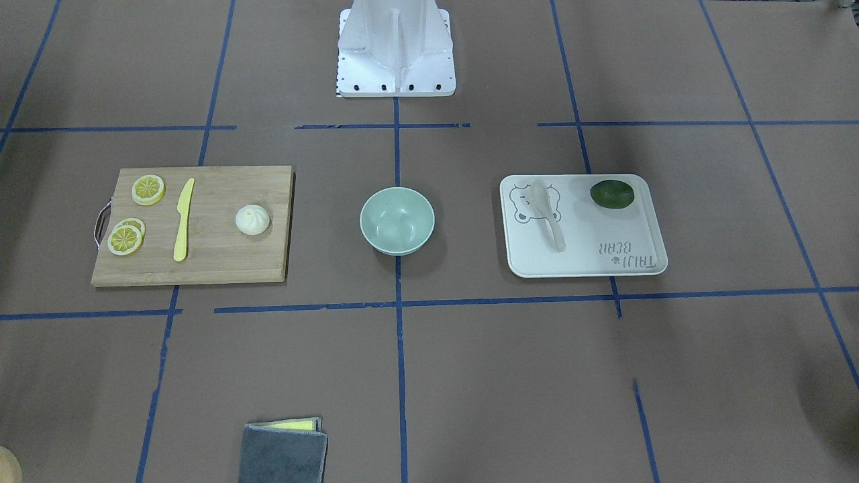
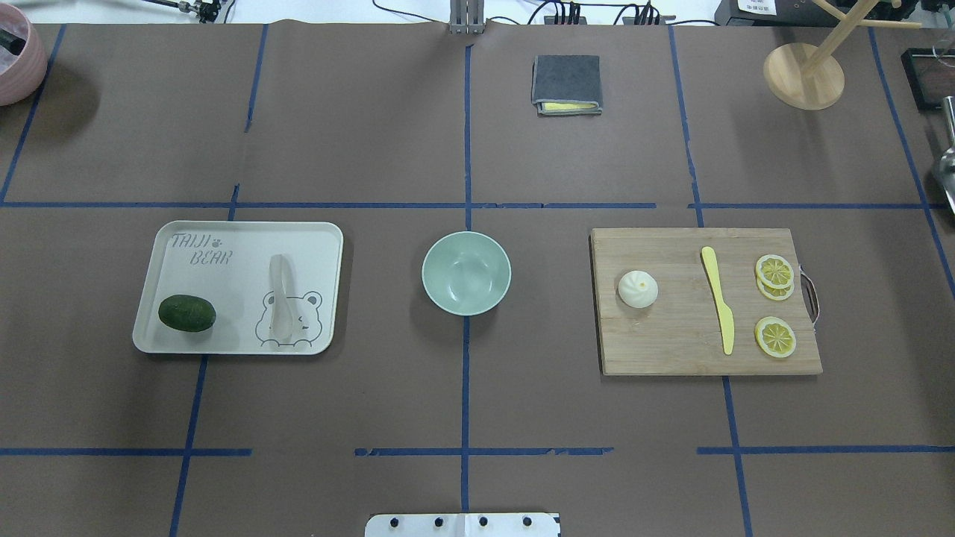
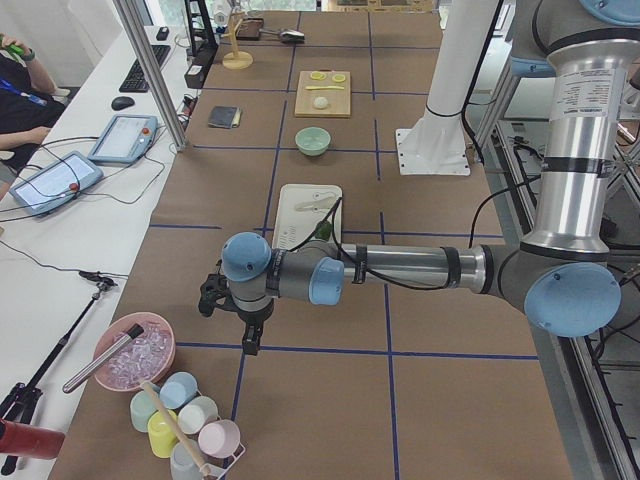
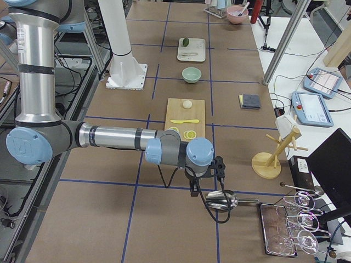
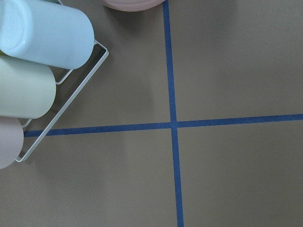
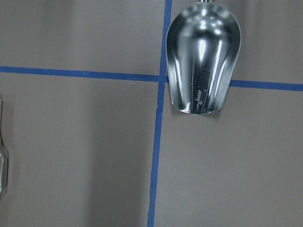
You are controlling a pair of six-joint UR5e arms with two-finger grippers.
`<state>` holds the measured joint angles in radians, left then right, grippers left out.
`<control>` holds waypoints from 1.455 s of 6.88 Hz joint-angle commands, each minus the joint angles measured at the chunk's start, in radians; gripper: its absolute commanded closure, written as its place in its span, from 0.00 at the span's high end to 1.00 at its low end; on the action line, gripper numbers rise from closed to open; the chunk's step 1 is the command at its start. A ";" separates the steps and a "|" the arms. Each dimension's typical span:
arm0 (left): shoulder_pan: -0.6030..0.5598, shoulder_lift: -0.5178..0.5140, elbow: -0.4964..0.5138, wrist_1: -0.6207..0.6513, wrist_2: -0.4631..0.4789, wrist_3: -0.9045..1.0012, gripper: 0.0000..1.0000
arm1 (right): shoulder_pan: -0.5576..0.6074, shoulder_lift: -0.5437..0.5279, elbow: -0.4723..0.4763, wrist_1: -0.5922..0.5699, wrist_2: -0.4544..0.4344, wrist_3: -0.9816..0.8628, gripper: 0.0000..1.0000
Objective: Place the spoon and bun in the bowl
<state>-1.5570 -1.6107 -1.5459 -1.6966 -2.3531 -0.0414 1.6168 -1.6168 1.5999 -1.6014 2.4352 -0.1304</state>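
Observation:
The mint-green bowl (image 2: 466,272) stands empty at the table's middle. The pale spoon (image 2: 280,298) lies on a white bear tray (image 2: 224,339) to the bowl's left in the overhead view. The white bun (image 2: 638,289) sits on a wooden board (image 2: 671,350) to the bowl's right. My left gripper (image 3: 247,338) shows only in the exterior left view, hanging over the table's left end far from the tray; it is open. My right gripper (image 4: 193,188) shows only in the exterior right view, past the board; it is open too.
A dark green fruit (image 2: 186,312) lies on the tray. A yellow knife (image 2: 718,307) and lemon slices (image 2: 774,337) lie on the board. A grey cloth (image 2: 566,84) lies far back. A cup rack (image 5: 42,80) and a pink bowl (image 3: 135,352) are under the left arm. A metal scoop (image 6: 203,56) is under the right.

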 commanded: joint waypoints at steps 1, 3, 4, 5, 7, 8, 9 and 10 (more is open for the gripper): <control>0.000 0.000 0.001 -0.002 0.000 0.000 1.00 | 0.000 0.000 0.012 0.000 -0.001 0.000 1.00; 0.002 -0.021 -0.026 -0.009 -0.005 -0.011 1.00 | -0.002 0.009 0.032 0.001 -0.002 0.009 1.00; 0.020 -0.029 -0.107 -0.009 -0.006 -0.014 1.00 | -0.002 0.029 0.038 0.002 -0.001 0.012 1.00; 0.073 -0.029 -0.185 -0.009 -0.005 -0.021 1.00 | -0.002 0.023 0.057 -0.002 0.004 0.014 1.00; 0.260 -0.064 -0.334 -0.015 0.087 -0.363 1.00 | -0.006 0.075 0.074 0.000 0.005 0.089 1.00; 0.341 -0.083 -0.367 -0.021 0.116 -0.500 1.00 | -0.012 0.090 0.063 -0.002 0.005 0.168 1.00; 0.392 -0.107 -0.370 -0.047 0.118 -0.609 1.00 | -0.047 0.097 0.075 0.003 0.005 0.249 1.00; 0.485 -0.109 -0.365 -0.125 0.186 -0.762 1.00 | -0.060 0.097 0.086 0.049 0.007 0.268 1.00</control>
<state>-1.1708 -1.7081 -1.9072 -1.7539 -2.2251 -0.6325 1.5782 -1.5251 1.6747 -1.5891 2.4409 0.0880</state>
